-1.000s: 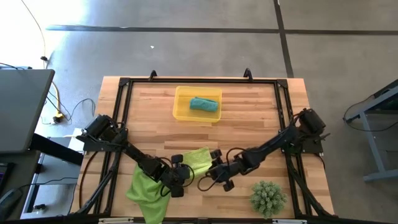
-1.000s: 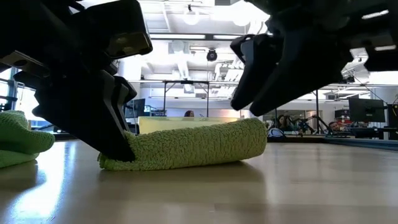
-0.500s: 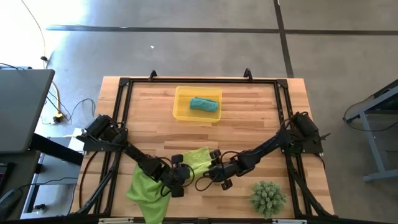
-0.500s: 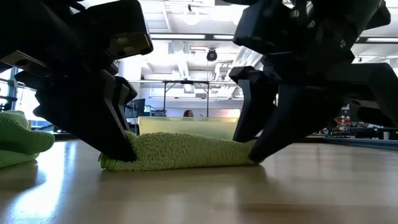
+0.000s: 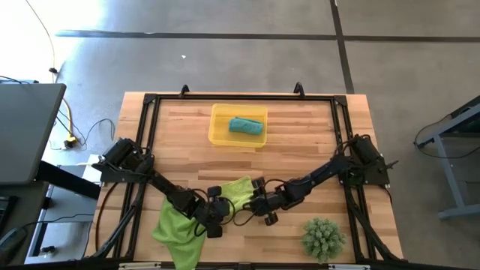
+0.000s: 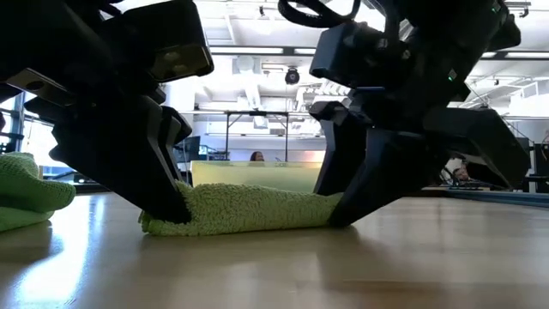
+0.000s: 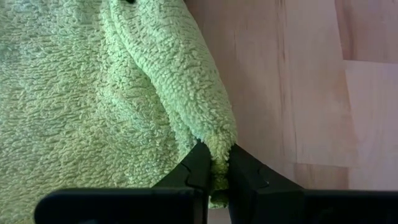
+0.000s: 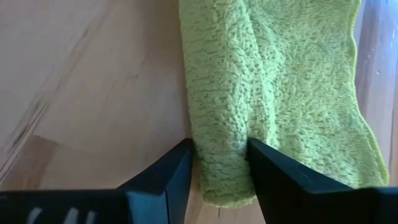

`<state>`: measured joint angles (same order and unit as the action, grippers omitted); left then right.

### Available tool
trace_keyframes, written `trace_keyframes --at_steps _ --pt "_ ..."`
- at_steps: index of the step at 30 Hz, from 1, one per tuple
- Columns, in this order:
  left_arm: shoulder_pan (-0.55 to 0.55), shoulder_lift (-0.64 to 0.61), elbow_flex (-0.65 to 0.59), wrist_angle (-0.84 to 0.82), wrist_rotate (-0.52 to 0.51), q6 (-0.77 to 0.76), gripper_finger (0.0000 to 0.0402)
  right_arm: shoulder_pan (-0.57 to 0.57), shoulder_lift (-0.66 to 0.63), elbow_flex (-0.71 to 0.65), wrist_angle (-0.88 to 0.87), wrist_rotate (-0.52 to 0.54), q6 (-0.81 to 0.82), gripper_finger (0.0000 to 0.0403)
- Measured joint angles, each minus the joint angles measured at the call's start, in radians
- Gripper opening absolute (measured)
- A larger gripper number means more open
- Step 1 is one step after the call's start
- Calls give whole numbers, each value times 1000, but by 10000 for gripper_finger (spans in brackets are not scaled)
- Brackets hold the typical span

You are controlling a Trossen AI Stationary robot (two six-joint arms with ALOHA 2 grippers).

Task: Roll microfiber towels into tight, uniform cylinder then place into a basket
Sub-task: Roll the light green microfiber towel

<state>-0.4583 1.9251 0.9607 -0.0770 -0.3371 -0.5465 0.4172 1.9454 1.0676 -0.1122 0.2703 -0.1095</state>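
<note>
A lime-green towel (image 5: 238, 190) lies on the table near its front, its near edge rolled into a low roll (image 6: 257, 210). My left gripper (image 7: 214, 165) is shut on the roll's left end. My right gripper (image 8: 217, 168) is open, its fingers astride the roll's right end (image 6: 330, 210). The flat rest of the towel (image 8: 298, 81) spreads away from the roll on the wood. A second lime-green towel (image 5: 176, 229) lies crumpled at the front left. A rolled teal towel (image 5: 247, 125) lies in the yellow basket (image 5: 219, 133) at the back. My left gripper pinches the roll's left end (image 7: 216, 144) between its two fingers, slanting down from the table's left. That end rests on the table. My right gripper has the roll's right end (image 8: 217, 146) between its open fingers, and the cloth meets both inner faces. The fingers (image 8: 177, 174) slant down from the right, along the roll, which lies on the wood.
A spiky green plant (image 5: 324, 238) stands at the front right. A black frame (image 5: 150, 120) runs around the tabletop. Bare wood lies between the towel and the basket.
My right gripper has come down and a little toward the table's left, over the roll's right end, until its fingertips stand at the tabletop. That end of the roll, which stood thick and raised, now lies lower between the fingers.
</note>
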Motion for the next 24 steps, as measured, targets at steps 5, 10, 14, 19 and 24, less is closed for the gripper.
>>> trace_keyframes --at_steps 5,10,14,19,24 --pt "0 0 0 3 -5 -4 21 -21 5 1 -7 -18 72 148" --pt "2 -33 -1 -16 5 -80 38 -34 7 1 -16 -54 164 112" --pt "5 -86 -6 -39 25 -119 68 -38 8 1 -22 -69 236 56" --pt "7 -158 -4 -96 94 -132 102 -58 8 1 -31 -172 335 9" --pt "-8 -211 -3 -115 83 -77 116 -95 9 0 -13 -417 440 13"
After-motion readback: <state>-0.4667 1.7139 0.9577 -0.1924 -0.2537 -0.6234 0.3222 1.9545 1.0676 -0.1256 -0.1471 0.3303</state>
